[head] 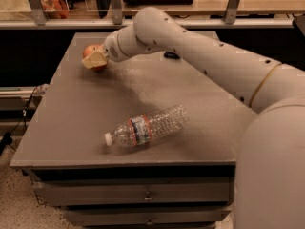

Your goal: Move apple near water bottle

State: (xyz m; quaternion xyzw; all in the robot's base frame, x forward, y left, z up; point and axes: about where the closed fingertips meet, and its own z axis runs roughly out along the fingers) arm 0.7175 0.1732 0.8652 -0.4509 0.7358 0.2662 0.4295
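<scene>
Camera view — hand (pixel 95 60) grips apple (pixel 89 49) (far-left corner), water bottle (pixel 147 127) well apart

Arm (pixel 209 56): smooth off-white shell, thick rounded tubular segments, small dark dots along it, possibly screw holes. Thin yellowish band near the base segment. Gripper (pixel 95 60): tan, blocky, on the worktop's (pixel 71 128) far left, at the apple (pixel 89 50).
</scene>
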